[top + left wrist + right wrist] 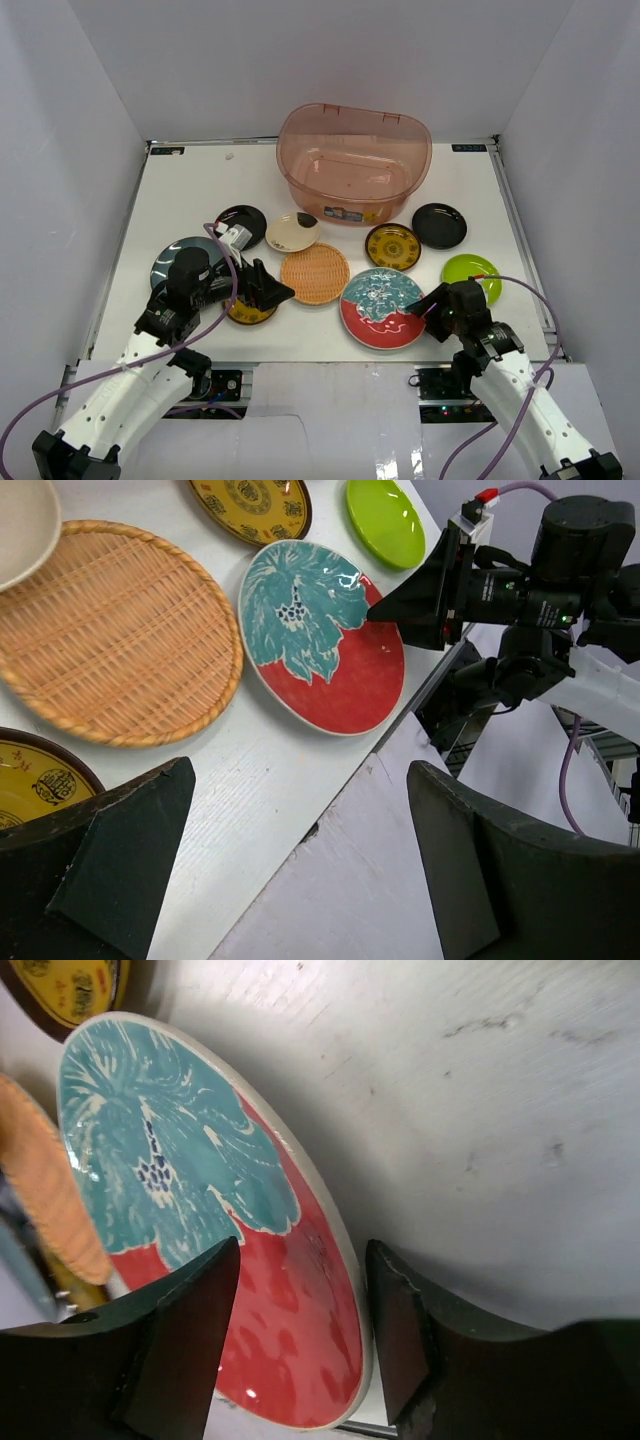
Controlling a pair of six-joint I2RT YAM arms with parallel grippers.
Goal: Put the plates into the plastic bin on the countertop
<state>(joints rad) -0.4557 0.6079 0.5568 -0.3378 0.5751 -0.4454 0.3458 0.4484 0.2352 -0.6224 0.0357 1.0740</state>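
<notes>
The plastic bin (354, 160) stands at the back of the countertop (190, 190). Plates lie in front of it: two black (241, 222) (439, 225), cream (292, 232), wicker (315, 273), yellow-patterned brown (392, 246), lime green (471, 273), grey-blue (168, 256) and the large red-and-teal one (382, 307). My right gripper (303, 1250) is open, its jaws astride the red-and-teal plate's (180, 1180) right rim, one finger over the red glaze, the other outside. My left gripper (300, 770) is open and empty above the table's front edge, beside a second yellow-patterned plate (30, 780).
White walls enclose the table on three sides. The countertop's front edge (330, 790) runs just below both grippers. A purple cable (225, 262) loops over the left arm. The wicker plate (110, 630) lies close to the red-and-teal plate (320, 630).
</notes>
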